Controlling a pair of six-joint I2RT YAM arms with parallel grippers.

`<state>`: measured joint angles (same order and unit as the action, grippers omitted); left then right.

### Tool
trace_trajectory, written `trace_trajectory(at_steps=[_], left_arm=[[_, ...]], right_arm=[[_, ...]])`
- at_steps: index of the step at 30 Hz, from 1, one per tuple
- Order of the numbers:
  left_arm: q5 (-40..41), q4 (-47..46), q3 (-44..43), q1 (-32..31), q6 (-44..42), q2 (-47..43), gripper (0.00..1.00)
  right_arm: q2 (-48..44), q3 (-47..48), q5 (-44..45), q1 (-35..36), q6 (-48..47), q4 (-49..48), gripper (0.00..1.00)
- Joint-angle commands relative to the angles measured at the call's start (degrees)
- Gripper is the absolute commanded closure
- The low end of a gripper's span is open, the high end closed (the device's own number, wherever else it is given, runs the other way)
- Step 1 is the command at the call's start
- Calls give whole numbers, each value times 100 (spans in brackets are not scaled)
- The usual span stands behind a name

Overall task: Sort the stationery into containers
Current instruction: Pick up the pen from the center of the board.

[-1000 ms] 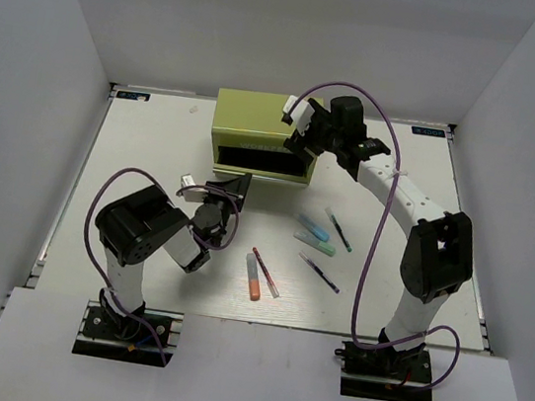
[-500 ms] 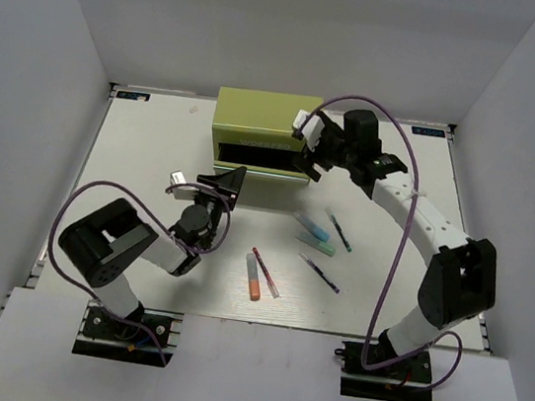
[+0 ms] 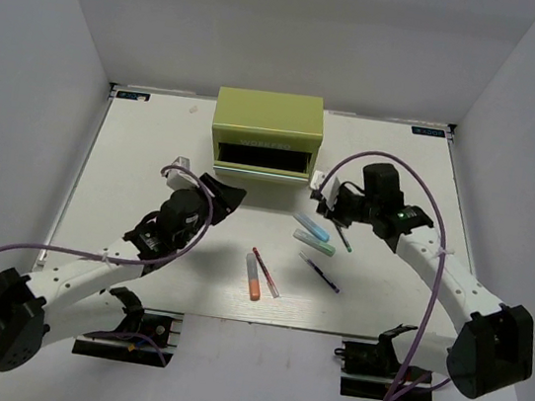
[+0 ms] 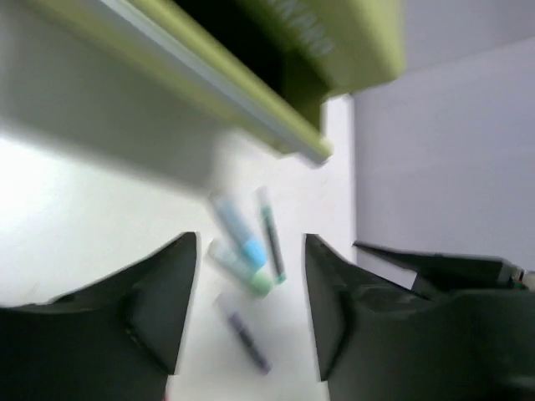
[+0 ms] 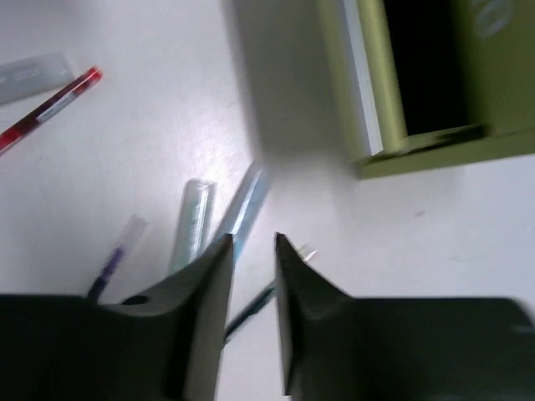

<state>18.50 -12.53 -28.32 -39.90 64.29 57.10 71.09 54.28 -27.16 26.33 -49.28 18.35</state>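
Note:
The yellow-green chest (image 3: 266,126) stands at the back of the table, its front slot dark and open. Before it lie the pens: an orange marker (image 3: 254,281), a thin red-white pen (image 3: 265,271), a light blue marker (image 3: 312,227), a teal one (image 3: 316,242) and two dark pens (image 3: 342,233) (image 3: 320,273). My left gripper (image 3: 226,195) hovers left of the slot, open and empty; its wrist view looks between the fingers (image 4: 163,296) at the light blue marker (image 4: 236,230). My right gripper (image 3: 327,196) hangs well above the table near the light blue marker (image 5: 247,200), jaws a narrow gap apart, nothing between them.
Grey walls close in the white table (image 3: 156,145) on three sides. The chest's near corner (image 5: 418,83) is close to my right gripper. Both arm bases sit on the near edge.
My right gripper left the chest's top right corner and dropped toward the blue and teal markers, its jaws narrowing. My left arm stretched out low and its gripper opened.

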Motion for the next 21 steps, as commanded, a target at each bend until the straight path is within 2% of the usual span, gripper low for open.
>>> trace_trajectory(at_steps=[1,4,7,13,21], left_arm=[[-426,2394,-375,-18,-365,-199,34],[-531,3062,-752,-18,-513,-7,21],[-602,3406,-1069,-18,-637,283,20],[-708,3696,-1405,-18,-690,626,17],[-760,3697,-1344,-71,-690,408,16]], right_arm=[[150,-304,-167,-101,295,126,64],[421,-471,-45,-136,585,-225,50],[826,-454,140,-128,796,-454,45],[1583,-392,588,-128,1315,-1069,45],[2374,-278,1046,-128,1517,-1668,45]])
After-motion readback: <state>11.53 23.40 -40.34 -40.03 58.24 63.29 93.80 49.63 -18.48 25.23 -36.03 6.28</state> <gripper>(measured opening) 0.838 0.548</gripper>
